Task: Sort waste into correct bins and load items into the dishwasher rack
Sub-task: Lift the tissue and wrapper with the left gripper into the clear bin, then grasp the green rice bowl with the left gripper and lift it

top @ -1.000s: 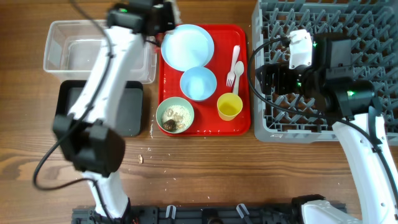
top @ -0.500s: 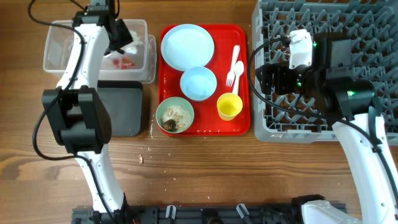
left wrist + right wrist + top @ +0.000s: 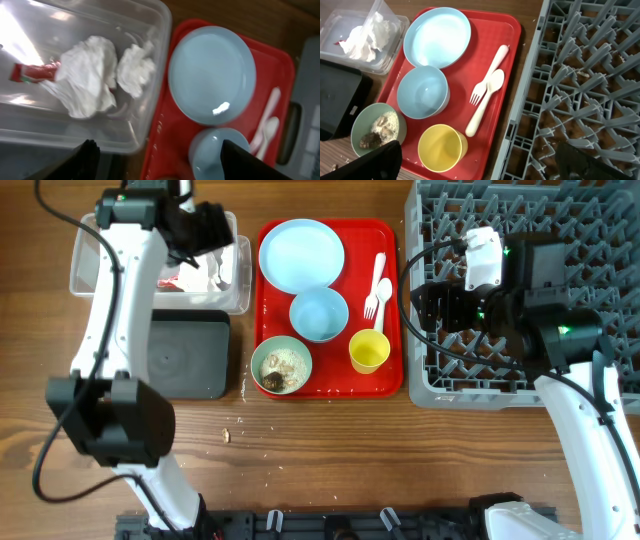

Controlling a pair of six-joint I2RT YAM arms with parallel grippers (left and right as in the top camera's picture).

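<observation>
My left gripper (image 3: 207, 230) hangs open and empty over the right end of the clear tub (image 3: 90, 250). In the tub lie two crumpled white napkins (image 3: 85, 75) and a red wrapper (image 3: 32, 72). On the red tray (image 3: 330, 385) sit the light blue plate (image 3: 301, 255), light blue bowl (image 3: 319, 313), mint green bowl (image 3: 281, 366) with beige food scraps, yellow cup (image 3: 369, 351), and white fork and spoon (image 3: 377, 285). My right gripper (image 3: 485, 165) stays open and empty over the left part of the grey dishwasher rack (image 3: 590, 240).
The black tray (image 3: 185, 360) lies just in front of the clear tub. A few crumbs (image 3: 226, 434) are scattered on the wooden table near the red tray's front left corner. The rack fills the right side of the table.
My left gripper swung left from the red tray's back corner to over the clear tub and opened. White napkins now lie in the tub. The right arm has not moved.
</observation>
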